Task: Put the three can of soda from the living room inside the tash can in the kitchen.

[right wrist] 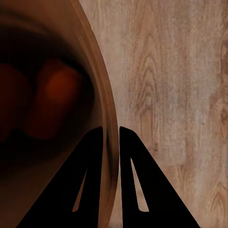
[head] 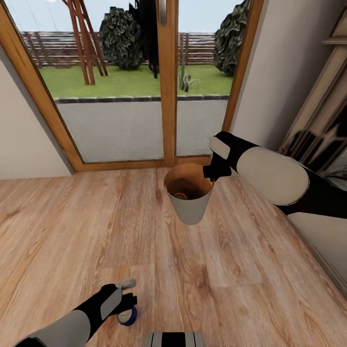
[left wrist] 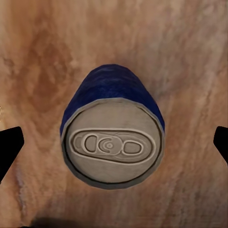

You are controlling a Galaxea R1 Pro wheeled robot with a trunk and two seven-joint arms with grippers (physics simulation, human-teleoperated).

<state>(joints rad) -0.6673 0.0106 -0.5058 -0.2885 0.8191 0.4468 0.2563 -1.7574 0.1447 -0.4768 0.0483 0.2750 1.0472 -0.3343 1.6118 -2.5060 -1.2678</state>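
Standing at the bottom of the head view, the blue can (left wrist: pixel 113 130) is waiting between the left pincer's (head: pixel 127 301) wide fingers. Two orange cans (right wrist: pixel 50 97) are lying inside the bin (head: pixel 189 209), whose rim the right pincer (right wrist: pixel 110 137) is pinching.

Three soda cans are showing in all: one dark blue can (left wrist: pixel 113 130) is standing on the plank floor (head: pixel 72 226), and two orange cans (right wrist: pixel 52 102) are lying inside the one trash can (head: pixel 189 208). Two grippers are showing, the left gripper (head: pixel 129 300) and the right gripper (right wrist: pixel 110 142). Two glass door panes (head: pixel 115 72) are filling the one wooden frame.
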